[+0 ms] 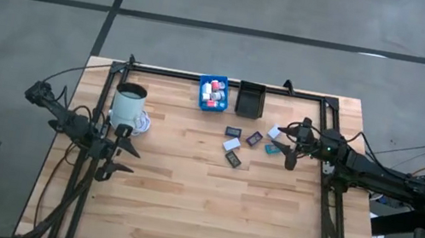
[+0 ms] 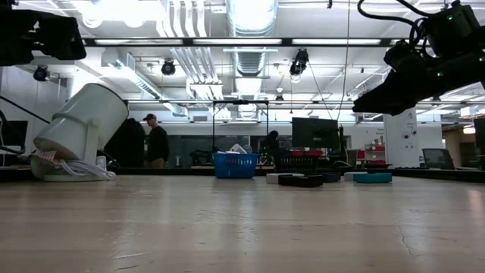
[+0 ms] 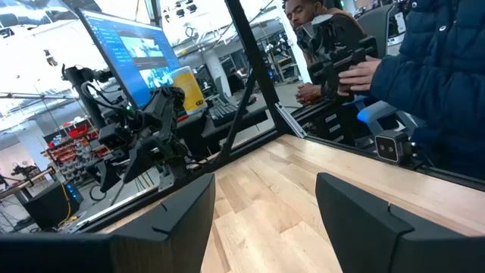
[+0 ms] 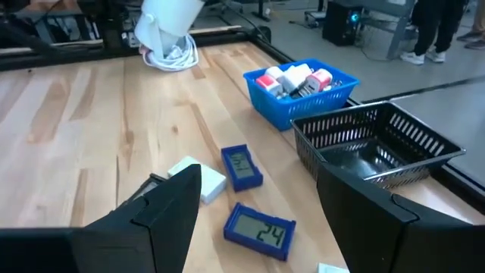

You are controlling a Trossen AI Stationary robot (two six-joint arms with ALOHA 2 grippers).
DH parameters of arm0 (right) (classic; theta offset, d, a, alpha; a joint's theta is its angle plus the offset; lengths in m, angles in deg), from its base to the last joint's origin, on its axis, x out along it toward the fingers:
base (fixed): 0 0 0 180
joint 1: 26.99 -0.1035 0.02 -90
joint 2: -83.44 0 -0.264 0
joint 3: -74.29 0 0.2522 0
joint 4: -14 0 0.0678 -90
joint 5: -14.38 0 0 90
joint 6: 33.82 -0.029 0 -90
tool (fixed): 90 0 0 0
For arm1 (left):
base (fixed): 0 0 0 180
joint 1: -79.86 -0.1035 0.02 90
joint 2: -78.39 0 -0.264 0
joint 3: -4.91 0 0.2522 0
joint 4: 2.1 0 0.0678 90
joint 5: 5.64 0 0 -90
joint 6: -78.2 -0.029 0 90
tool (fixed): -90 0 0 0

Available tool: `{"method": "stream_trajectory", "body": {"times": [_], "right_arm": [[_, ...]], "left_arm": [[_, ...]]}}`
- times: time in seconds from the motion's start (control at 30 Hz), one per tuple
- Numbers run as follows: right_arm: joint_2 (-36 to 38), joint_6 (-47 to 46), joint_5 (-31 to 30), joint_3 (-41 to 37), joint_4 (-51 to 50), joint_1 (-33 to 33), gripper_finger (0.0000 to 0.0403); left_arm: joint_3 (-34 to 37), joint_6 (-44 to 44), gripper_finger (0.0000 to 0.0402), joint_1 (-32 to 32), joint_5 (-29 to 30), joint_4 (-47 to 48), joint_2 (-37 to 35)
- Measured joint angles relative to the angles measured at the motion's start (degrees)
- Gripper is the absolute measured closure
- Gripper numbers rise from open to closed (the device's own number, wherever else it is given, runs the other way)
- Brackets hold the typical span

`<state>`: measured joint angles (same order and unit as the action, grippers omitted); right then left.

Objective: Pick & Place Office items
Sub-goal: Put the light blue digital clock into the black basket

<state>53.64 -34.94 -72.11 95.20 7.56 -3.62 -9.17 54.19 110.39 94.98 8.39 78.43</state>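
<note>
The right gripper (image 1: 289, 156) is hovering above the table with its fingers spread wide and nothing between them. Just below and ahead of it, a blue display piece (image 4: 260, 230) is lying flat, with a second blue one (image 4: 242, 167) and a white block (image 4: 198, 180) just beyond. Farther out, the blue bin (image 4: 303, 97) is already holding small red and white pieces, and the black bin (image 4: 379, 148) beside it looks empty. The left gripper (image 1: 121, 159) is waiting well apart near the white corded device, jaws also wide and holding nothing. The pieces are lying flat and close together, so, as I judge it, a descending finger may be nudging a neighbour or skidding off a thin edge.
</note>
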Motion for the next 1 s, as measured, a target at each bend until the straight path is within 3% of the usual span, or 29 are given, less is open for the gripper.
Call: {"method": "stream_trajectory", "body": {"times": [0.6,0.9,1.0], "right_arm": [[-0.19,-1.76,-1.88,-1.23,-5.87,-0.12,0.0147],[-1.90,-21.57,-6.79,-5.17,-1.20,-0.12,0.0147],[-1.88,-21.26,-6.80,-5.57,0.70,-0.27,0.0145]], "left_arm": [[0.00,0.00,0.0168,0.00,-0.04,0.00,-0.04],[0.02,0.00,0.0168,0.00,-0.04,-0.02,-0.02],[0.02,0.00,0.0168,0.00,-0.04,-0.01,-0.02]]}}
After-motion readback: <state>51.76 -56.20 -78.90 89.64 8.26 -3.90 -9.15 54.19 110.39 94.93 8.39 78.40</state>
